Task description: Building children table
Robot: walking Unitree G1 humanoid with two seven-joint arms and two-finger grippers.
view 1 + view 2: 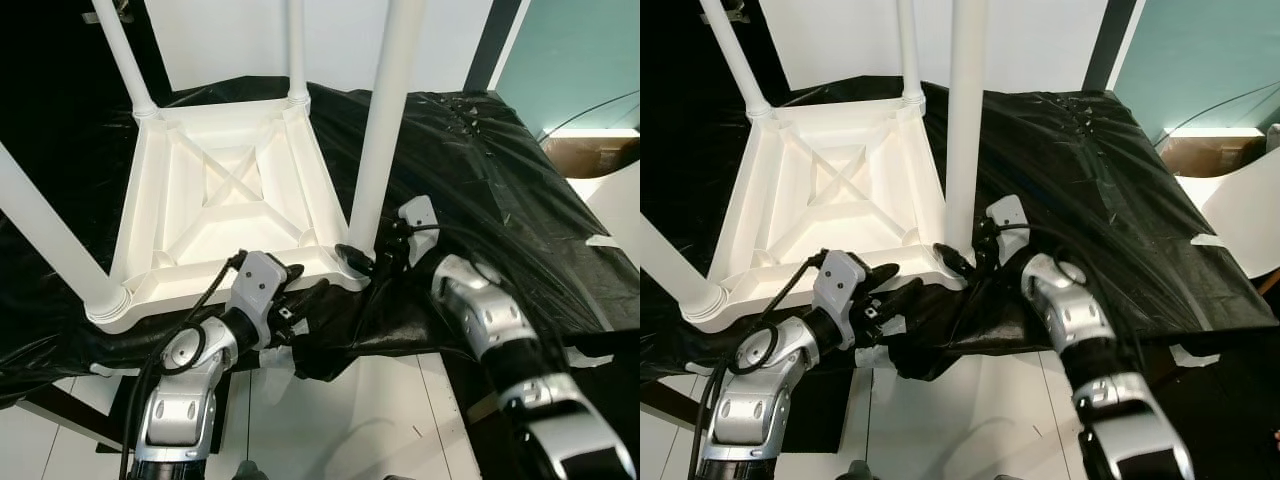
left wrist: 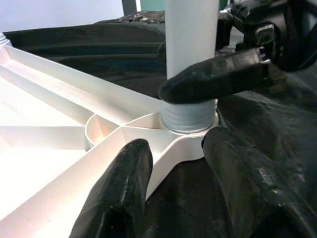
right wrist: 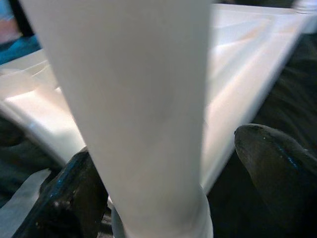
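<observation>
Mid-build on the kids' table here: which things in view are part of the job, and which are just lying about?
Job:
- tabletop, upside down
- near-right leg in its corner socket, thread showing
- three other legs, fitted
- right gripper at that leg's base
- left gripper straddling the corner, open

Lying about:
- black sheet under everything
- brown box, far right

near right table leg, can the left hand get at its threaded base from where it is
Probably yes: the left hand sits open at that corner of the upturned table, but the right hand already flanks the leg base, crowding it.
</observation>
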